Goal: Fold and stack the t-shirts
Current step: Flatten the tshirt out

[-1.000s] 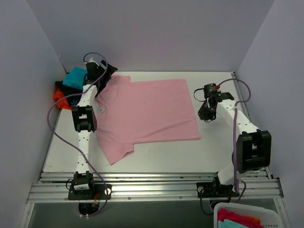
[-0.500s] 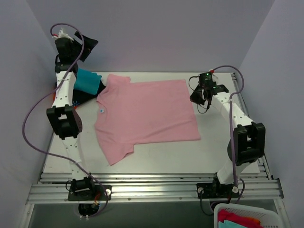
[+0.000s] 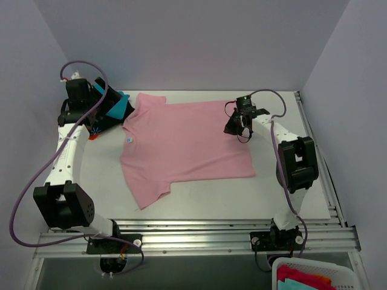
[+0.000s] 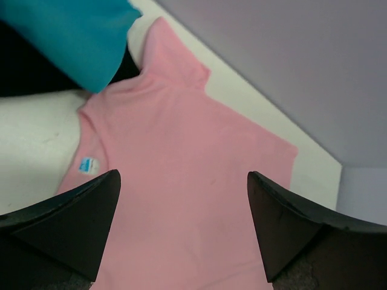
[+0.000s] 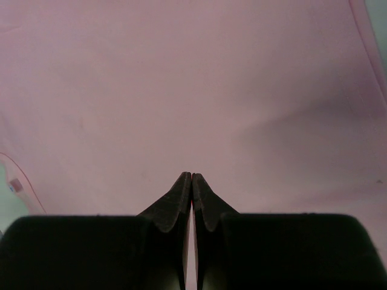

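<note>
The light-pink t-shirt point(image 3: 181, 145) lies spread flat in the middle of the table, collar to the left. My left gripper point(image 3: 115, 101) hangs open and empty at the back left, above the teal t-shirt point(image 3: 125, 109). In the left wrist view the gripper point(image 4: 181, 205) has its jaws wide apart, with the pink shirt point(image 4: 181, 151) below and the teal shirt point(image 4: 66, 36) at upper left. My right gripper point(image 3: 233, 125) is shut over the pink shirt's back right corner. In the right wrist view its gripper point(image 5: 191, 178) is shut just above the pink cloth point(image 5: 181, 78); nothing shows between the jaws.
The teal shirt lies on a pile with the black shirt point(image 3: 107, 122) and a sliver of the orange-red one point(image 3: 91, 135) at the table's back left. A white basket point(image 3: 308, 275) with folded clothes stands off the table at the front right. Walls enclose three sides.
My left arm has risen and swung its open gripper over the pile beside the pink shirt's sleeve. My right gripper has moved left onto the shirt's back right corner.
</note>
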Available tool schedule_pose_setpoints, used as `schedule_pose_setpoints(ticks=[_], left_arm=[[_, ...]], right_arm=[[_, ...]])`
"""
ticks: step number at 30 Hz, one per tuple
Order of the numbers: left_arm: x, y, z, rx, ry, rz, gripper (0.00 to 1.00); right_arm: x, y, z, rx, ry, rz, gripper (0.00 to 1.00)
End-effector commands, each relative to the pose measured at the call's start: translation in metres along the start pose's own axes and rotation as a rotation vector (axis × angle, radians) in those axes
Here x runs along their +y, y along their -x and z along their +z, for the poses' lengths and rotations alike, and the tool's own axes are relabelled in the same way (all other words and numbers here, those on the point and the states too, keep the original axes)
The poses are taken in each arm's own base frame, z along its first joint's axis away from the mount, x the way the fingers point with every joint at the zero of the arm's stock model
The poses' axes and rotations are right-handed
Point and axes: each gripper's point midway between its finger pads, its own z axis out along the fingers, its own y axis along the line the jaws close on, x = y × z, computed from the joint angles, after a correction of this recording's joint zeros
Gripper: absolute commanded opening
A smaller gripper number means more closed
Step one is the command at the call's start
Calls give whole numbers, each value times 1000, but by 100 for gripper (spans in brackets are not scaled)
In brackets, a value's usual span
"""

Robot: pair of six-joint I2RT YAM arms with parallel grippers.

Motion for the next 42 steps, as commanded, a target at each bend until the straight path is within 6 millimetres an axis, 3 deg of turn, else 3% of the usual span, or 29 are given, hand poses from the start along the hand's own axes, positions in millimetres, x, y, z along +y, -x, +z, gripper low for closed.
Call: schedule_pose_setpoints(ticks=[1,11,17,23,31,37,42], left_arm=[[22,-27,-18,46,124,42,95],[-2,-56,-54,106,126,121,96],[0,-78,-61,165,139,145,97],[12,-92,-70,201,164,180,97],[24,-102,-73,223,197,200,97],[21,-102,-68,228,196,207,97],[17,-101,-65,231,194,227,97]], right_arm=[[12,13,-6,-35,35,-22,0],[-26,-16,20,38,-42,-33,0],[-57,-31,24,84,-103,-7,0],[-94,-28,21,94,-141,38,0],[-142,-3,6,63,-195,82,0],[-150,1,4,65,-204,77,0],[-136,4,-1,60,-141,86,0]])
